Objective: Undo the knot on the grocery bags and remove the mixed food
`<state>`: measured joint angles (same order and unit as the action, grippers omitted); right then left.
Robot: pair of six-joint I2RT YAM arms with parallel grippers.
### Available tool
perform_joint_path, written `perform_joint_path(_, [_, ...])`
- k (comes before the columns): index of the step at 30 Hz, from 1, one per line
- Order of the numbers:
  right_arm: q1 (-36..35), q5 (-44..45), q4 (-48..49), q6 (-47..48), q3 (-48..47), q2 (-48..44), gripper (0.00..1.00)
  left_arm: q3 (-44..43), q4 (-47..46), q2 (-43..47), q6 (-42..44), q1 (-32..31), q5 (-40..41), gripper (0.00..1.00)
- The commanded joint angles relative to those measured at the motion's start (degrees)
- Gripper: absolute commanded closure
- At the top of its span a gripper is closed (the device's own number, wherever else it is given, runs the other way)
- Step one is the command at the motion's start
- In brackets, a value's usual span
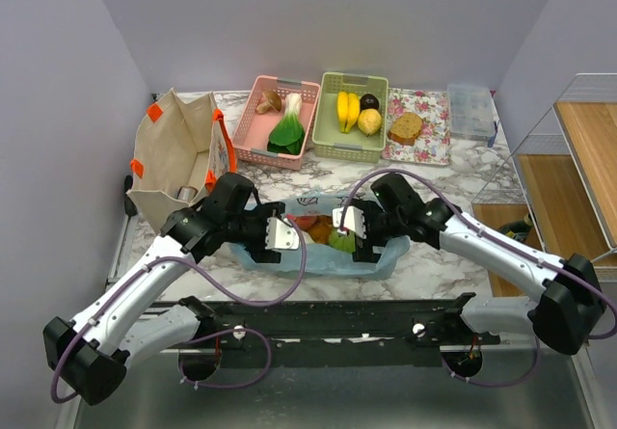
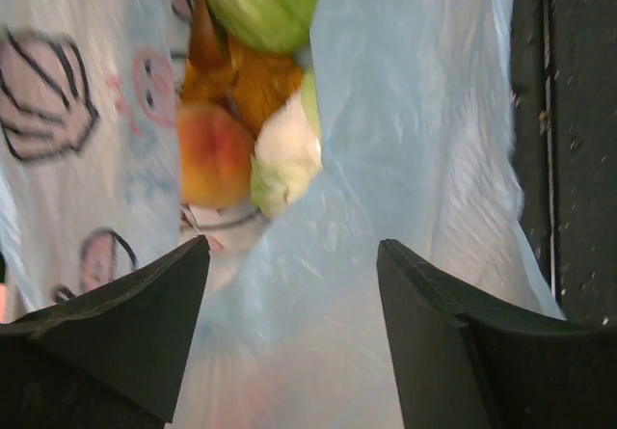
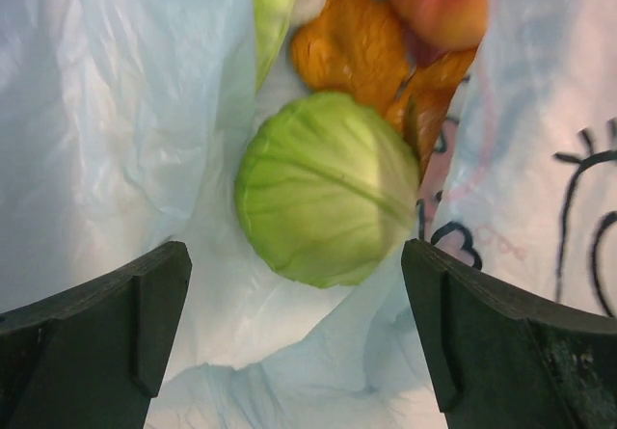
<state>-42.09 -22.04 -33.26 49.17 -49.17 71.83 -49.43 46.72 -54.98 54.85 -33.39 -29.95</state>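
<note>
Far left, you have the beige canvas tote [image 1: 178,154] standing on the marble table [image 1: 289,180], close beside your left arm. Your left gripper [image 2: 294,255] hangs over the left side of the light blue plastic bag [image 1: 386,258], fingers spread wide and holding nothing. Past them you see a peach [image 2: 214,154] and a pale green piece [image 2: 284,154] in the bag's open mouth. The bag lies mid-table between both arms. Your right gripper [image 3: 296,255] is likewise spread and empty, just above a round green cabbage [image 3: 323,202], with orange pieces [image 3: 352,48] right beside it.
</note>
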Motion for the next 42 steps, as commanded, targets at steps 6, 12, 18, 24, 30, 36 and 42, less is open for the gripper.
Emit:
perform_joint_path(6, [-2.4,-7.8,5.0,-6.9,-2.1,-3.5,0.21,-7.0,-10.2,-6.9,-20.7,-6.2,-1.3,0.52])
perform_joint_path(12, [-3.2,-6.3,5.7,-4.3,3.9,-3.2,0.59,0.1,-11.4,-12.7,-14.7,-8.1,3.2,0.72])
perform_joint_path(18, [-3.8,-3.7,5.0,0.9,10.3,-4.3,0.62,11.5,-10.1,-7.9,-4.1,-10.3,4.4,0.82])
perform_joint_path(24, [-4.9,-2.1,4.6,3.8,14.8,-4.8,0.59,16.9,-7.5,-7.0,0.8,-14.6,7.0,0.84])
perform_joint_path(30, [-5.6,-0.8,4.6,4.8,15.1,-3.3,0.46,19.7,-6.3,-7.1,6.1,-16.5,10.8,0.74])
perform_joint_path(36, [-5.6,-3.8,2.5,-1.5,6.9,-6.7,0.27,11.0,-2.3,-0.4,-1.3,-16.4,4.4,0.34])
perform_joint_path(42, [-5.6,-4.5,3.9,-7.9,2.9,-9.7,0.23,1.2,-4.9,1.1,-7.1,-15.2,1.4,0.29])
